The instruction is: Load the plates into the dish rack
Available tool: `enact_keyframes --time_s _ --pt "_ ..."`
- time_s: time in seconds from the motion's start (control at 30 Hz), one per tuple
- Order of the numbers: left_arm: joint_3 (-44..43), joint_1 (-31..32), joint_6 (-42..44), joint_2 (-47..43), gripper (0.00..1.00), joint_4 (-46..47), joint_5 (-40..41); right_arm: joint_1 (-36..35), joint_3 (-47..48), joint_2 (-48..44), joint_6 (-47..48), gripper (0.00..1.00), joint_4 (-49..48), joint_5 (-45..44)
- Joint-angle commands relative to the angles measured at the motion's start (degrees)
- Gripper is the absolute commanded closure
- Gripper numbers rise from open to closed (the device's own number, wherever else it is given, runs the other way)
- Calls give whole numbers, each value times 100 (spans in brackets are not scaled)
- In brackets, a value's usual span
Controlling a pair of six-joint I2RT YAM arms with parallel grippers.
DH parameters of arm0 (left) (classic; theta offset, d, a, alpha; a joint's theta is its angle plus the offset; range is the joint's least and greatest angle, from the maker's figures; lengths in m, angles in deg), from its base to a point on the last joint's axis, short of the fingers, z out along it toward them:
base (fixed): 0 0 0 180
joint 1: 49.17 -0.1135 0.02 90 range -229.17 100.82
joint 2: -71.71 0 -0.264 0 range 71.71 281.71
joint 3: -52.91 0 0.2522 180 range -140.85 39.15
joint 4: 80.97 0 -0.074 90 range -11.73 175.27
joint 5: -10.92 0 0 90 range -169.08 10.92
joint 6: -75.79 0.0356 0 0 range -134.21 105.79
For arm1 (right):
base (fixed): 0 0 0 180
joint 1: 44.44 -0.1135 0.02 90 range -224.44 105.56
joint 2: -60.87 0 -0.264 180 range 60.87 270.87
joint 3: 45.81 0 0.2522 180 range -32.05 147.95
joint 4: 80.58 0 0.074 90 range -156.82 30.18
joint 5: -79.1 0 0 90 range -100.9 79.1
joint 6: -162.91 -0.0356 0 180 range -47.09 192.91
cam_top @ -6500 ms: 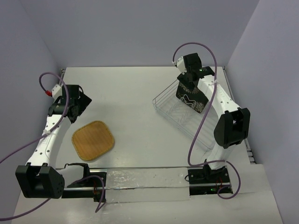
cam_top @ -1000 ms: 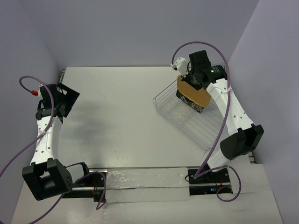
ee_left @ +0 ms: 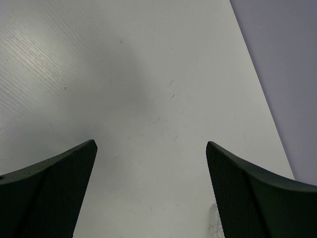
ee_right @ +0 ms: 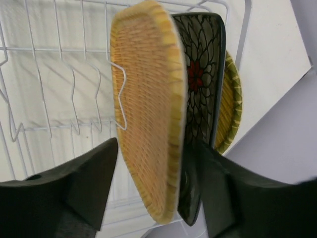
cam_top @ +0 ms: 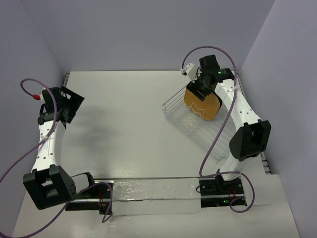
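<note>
Tan woven plate [ee_right: 148, 114], upright on edge

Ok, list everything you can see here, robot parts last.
table: one, white, under everything
dish rack: one, silver-white wire, right side of the table
tan-orange plate: one, on edge in the rack, frontmost of three in the right wrist view
black flowered plate: one, black with white-red flowers, upright just behind the tan one
yellow woven plate: one, upright behind the black one, mostly hidden
cables: two, purple, one looping along each arm
left arm: one, white and black, left side; jaws wide open over bare table, holding nothing
right arm: one, white and black, reaching over the rack; jaws open on either side of the tan plate
</note>
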State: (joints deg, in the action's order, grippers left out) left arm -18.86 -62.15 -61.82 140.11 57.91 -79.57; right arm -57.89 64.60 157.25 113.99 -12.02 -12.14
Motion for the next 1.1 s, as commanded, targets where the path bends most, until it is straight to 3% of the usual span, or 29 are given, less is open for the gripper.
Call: enact_keyframes --time_s 0.0,0.27,0.37,0.47,0.6,0.77,0.83,1.07 --pt "-312 -39 -22 -33 1 38 16 33 239 -165 -189 26 -306 -3" --pt "-363 -36 -17 -153 1 227 20 64 1118 -603 -973 13 -537 -483" --pt "-354 -39 -8 -247 1 310 14 114 1321 -821 -1443 1 -755 -840" --pt "-263 -39 -4 -359 1 432 12 227 1312 -1014 -1867 0 -1043 -1243" --pt "159 -39 -100 -672 1 1232 -306 909 831 -1608 -3731 0 -1764 -1157" --pt "435 -30 -33 -801 1 1642 -425 1273 -362 -2175 -6093 0 -2084 -2238" --pt "665 -30 53 -857 1 1895 -617 1428 -1219 -2483 -6489 0 -2327 -2567" --pt "992 -22 182 -874 1 2462 -1056 1609 -3842 -3635 -7393 0 -3667 -2423"
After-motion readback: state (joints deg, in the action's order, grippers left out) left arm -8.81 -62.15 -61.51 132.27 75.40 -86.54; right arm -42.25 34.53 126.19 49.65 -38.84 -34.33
